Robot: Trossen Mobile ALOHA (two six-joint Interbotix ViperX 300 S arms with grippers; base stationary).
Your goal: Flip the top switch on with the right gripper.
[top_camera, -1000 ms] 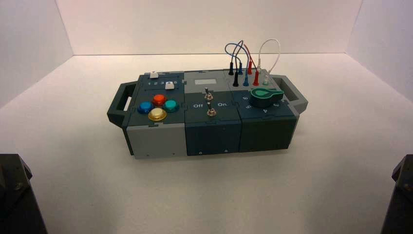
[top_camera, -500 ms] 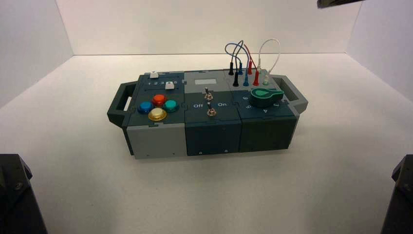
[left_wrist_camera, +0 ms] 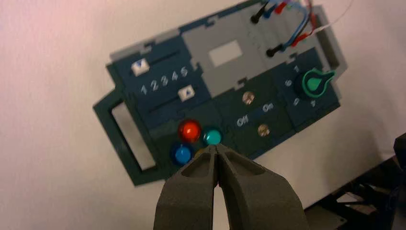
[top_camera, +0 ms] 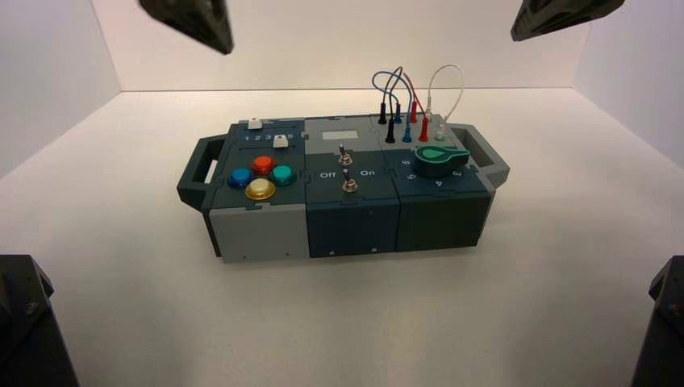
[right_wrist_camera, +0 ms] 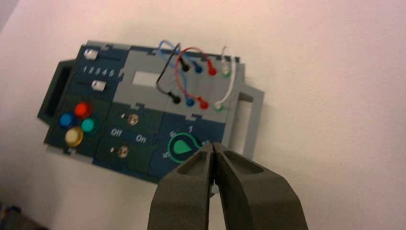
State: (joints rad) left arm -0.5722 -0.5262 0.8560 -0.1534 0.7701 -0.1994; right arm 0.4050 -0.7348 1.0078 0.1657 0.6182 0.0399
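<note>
High view: right gripper (top_camera: pixel 556 16) hangs high above the box's (top_camera: pixel 266 234) far right side, well apart from the top switch (top_camera: pixel 343 153), the rear silver toggle in the middle panel between the "Off" and "On" lettering. Right wrist view shows its fingers (right_wrist_camera: pixel 191 191) pressed together at the tips, holding nothing; likely so a narrow point can nudge the slim lever. Left gripper (top_camera: pixel 189 20) hovers high on the left, likewise closed and empty, having just moved into view. Approach under way.
</note>
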